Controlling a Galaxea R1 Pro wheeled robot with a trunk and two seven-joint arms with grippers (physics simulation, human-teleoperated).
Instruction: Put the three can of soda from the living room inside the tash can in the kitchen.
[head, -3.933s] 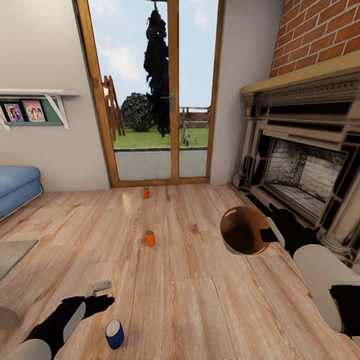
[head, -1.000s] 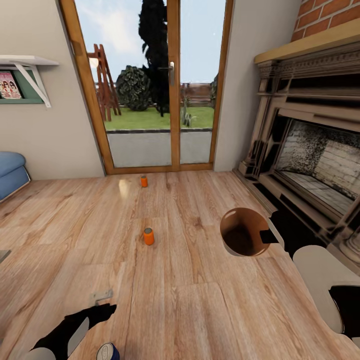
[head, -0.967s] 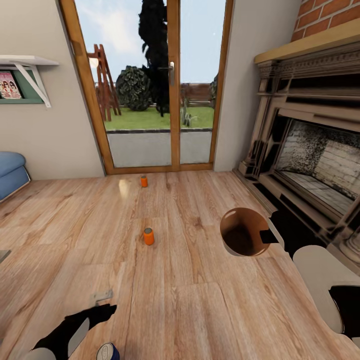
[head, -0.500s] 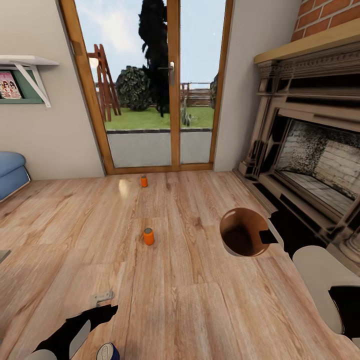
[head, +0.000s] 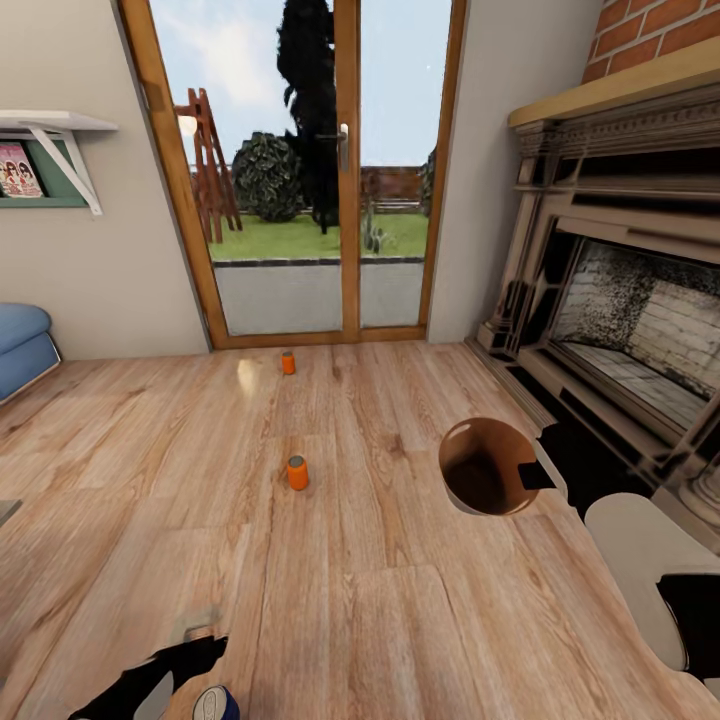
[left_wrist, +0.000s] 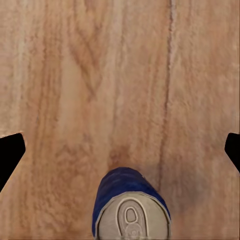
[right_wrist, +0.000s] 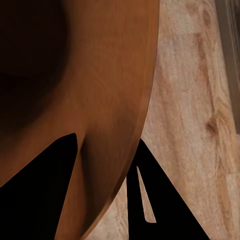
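- The left tool (left_wrist: 120, 150) hangs over the wood floor (head: 400, 620) with its jaws spread wide. Its dark fingertips (left_wrist: 10, 155) stand at either side, holding nothing.
- The blue can (left_wrist: 131, 207) stands upright on the floor, just short of the gap between those tips and not yet between them. In the head view it sits beside the left arm (head: 150, 680).
- The right tool (right_wrist: 107, 175) is clamped on the rim of the trash can (head: 487, 468), one finger inside the brown wall and one outside, holding it off the floor near the fireplace (head: 620, 330).
- Two orange cans stand further off: the near orange can (head: 297, 472) mid-floor, the far orange can (head: 288, 362) by the glass doors (head: 300, 170).
- Risks, as I judge them: lowering the left tool without first centring it could strike the can's top or knock it over, and it would roll away. The rim grip on the trash can looks thin, so a sharp base move could make it swing or slip.
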